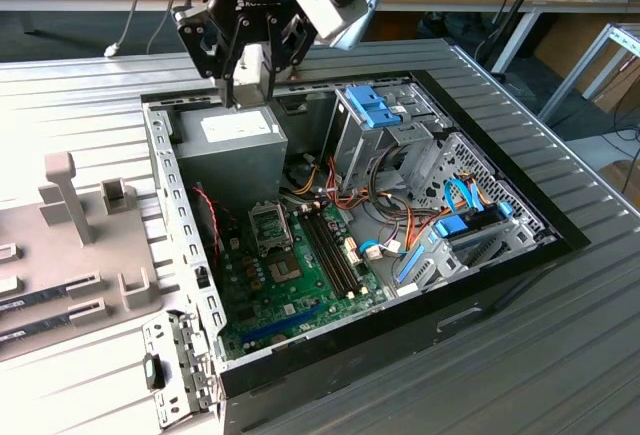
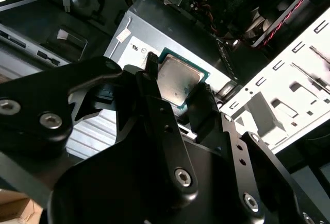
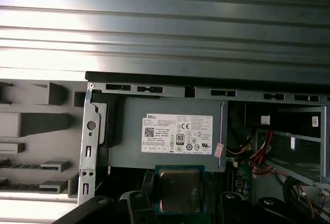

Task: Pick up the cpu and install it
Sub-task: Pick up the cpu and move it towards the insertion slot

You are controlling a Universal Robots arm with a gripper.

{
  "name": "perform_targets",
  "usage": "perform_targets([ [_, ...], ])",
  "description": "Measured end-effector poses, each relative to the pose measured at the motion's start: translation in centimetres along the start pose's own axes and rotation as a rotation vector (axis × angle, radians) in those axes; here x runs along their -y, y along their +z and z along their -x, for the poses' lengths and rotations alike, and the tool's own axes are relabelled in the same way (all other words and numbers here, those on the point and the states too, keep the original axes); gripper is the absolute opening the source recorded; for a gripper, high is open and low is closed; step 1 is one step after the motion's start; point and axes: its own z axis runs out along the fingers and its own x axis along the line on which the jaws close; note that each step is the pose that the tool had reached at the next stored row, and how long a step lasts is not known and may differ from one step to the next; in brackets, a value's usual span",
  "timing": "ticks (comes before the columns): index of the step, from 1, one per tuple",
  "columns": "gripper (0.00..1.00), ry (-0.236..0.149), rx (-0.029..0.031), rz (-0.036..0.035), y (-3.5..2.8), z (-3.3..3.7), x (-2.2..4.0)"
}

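The cpu (image 2: 178,79), a small square chip with a shiny silver top and a green rim, sits between my gripper's (image 2: 178,82) black fingers (image 2: 152,67), which are shut on its edges. In the first wrist view the cpu (image 3: 179,189) hangs just above the grey power-supply box (image 3: 170,131). In the exterior view my gripper (image 1: 251,80) hovers over the back corner of the open computer case, above that power-supply box (image 1: 228,145). The metal socket frame (image 1: 270,225) lies lower on the green motherboard (image 1: 290,275), apart from the gripper.
The open case (image 1: 180,215) rests on a ribbed metal table (image 1: 560,355). Drive cages with blue tabs (image 1: 375,110) and bundled cables (image 1: 350,190) fill the case on the exterior view's right. A grey fixture tray (image 1: 70,245) lies on the exterior view's left.
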Motion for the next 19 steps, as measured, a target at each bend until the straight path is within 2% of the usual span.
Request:
perform_targets([
  [19,0.47,0.0,-0.0001,-0.0001,0.23,0.89,0.9],
])
